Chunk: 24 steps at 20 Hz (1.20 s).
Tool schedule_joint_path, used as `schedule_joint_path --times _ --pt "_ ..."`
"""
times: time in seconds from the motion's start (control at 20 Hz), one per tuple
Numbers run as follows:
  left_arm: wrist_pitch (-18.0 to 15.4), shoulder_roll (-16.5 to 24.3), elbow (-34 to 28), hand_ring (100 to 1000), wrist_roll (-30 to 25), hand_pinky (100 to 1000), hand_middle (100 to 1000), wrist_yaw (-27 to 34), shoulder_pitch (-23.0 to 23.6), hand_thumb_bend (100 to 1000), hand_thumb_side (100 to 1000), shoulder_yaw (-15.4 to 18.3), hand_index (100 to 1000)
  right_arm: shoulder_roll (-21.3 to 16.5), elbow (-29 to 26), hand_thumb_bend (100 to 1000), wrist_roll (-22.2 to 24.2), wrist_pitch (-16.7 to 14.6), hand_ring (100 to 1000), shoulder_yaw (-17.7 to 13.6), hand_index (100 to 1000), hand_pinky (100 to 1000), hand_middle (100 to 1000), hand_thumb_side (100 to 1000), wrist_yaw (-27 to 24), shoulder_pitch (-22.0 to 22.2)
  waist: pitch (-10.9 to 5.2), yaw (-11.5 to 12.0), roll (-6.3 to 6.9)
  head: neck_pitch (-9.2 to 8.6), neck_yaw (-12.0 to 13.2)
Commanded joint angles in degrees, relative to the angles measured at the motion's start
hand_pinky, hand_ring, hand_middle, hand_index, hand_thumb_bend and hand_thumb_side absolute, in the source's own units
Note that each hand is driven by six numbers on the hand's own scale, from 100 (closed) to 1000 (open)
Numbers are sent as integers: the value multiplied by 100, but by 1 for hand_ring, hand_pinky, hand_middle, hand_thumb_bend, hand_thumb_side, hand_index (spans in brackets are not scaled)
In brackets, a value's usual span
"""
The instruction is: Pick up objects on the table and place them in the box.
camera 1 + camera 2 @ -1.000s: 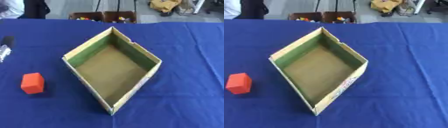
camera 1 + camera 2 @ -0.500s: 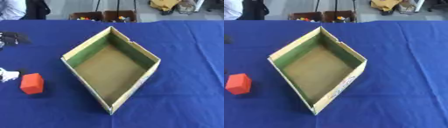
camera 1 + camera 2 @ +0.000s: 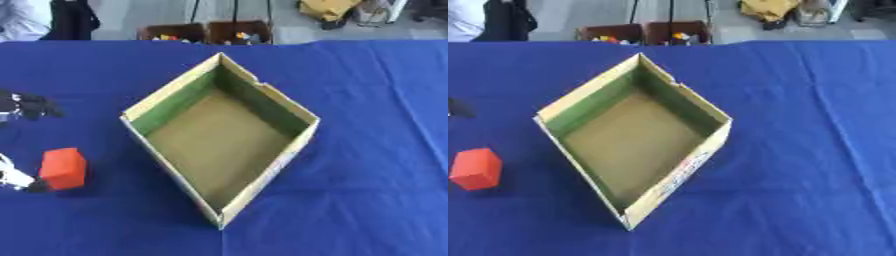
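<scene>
Left eye view shows a blue tablecloth [image 3: 376, 100] covering the whole work surface, with an open cardboard box [image 3: 262, 97] standing on it near the middle, turned so that one corner points toward the robot and the opposite corner points away. The box has pale tan walls outside, green lining on the inner faces of its far-left walls, and a bare brown floor with nothing lying in it. Left of the box, apart from it, a red block [image 3: 63, 168] sits on the cloth.

At the left edge of that view the robot's left hand [image 3: 26, 105] comes in: dark fingers show above the block, and a pale, dark-tipped fingertip [image 3: 17, 178] lies just beside the block's lower left corner, seemingly touching it. The fingers are spread to either side of the block and not curled round it, so the hand is released. In the right eye view only a dark sliver of the hand shows at the left edge. The right hand appears in neither view.

Beyond the far edge of the table, two brown bins [image 3: 206, 32] holding small coloured items stand on the floor.
</scene>
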Motion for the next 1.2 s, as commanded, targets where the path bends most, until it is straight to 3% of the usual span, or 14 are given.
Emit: schedule_joint_path --times 0.05,0.4,0.45,0.65,1.2 --pt "86 170 151 871 -1 697 992 -50 -86 734 639 -2 1000 -148 -101 100 2 -11 711 -28 757 752 756 699 -44 -79 -170 -9 70 -38 26" --pt "490 37 519 813 -1 645 946 124 -157 636 575 -146 1000 -124 -101 100 -6 0 707 -34 754 753 754 693 -61 -84 -143 -44 45 -68 75" --pt "585 -6 593 773 -1 600 925 230 -171 607 553 -147 1000 -120 -101 100 -7 1 706 -35 754 753 754 693 -62 -85 -138 -48 42 -72 82" --pt "880 -100 755 779 7 593 913 436 -228 580 551 -134 1000 -104 -101 100 -15 6 705 -42 753 754 754 689 -69 -83 -114 -57 31 -86 97" --pt "1014 -314 1050 720 0 534 871 537 -306 592 537 -252 999 -74 -101 100 -53 45 704 -50 750 755 755 679 -91 -91 -66 -91 9 -104 146"
